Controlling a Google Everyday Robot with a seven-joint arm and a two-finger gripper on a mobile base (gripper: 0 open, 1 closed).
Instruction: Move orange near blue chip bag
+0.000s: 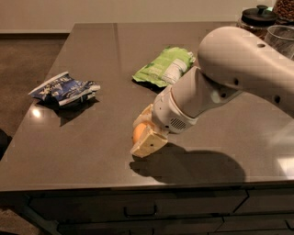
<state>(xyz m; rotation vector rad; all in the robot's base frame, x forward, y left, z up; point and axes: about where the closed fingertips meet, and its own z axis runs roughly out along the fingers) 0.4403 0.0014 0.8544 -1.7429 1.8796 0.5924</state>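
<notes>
1. Camera view, far left: brown carpeted floor (27, 59) runs alongside the bench (92, 151), and a pale wall (115, 11) closes the room behind it.
2. The bench top is dark grey-brown, smooth and slightly glossy, with a light glare spot near its left edge. Drawer fronts (138, 213) sit under the front edge.
3. The blue chip bag (64, 88) lies crumpled and flat on the left part of the bench, near the left edge.
4. The orange (137, 131) is near the front middle of the bench, well apart from the blue chip bag. Bare bench lies between the two; nothing stands in the way.
5. The end effector (139, 137) is at the orange, low over the bench. Its two cream fingers (149, 143) are closed against the fruit, one on each side. Whether the orange rests on the surface or is lifted cannot be told.
6. A light-green chip bag (163, 66) lies behind the end effector, toward the bench's middle.
7. The white arm (229, 69) enters from the right and throws a dark shadow on the bench in front.
8. Far right rear corner: a jar with a black lid (257, 17) and a clear container (281, 39) just beside it.
</notes>
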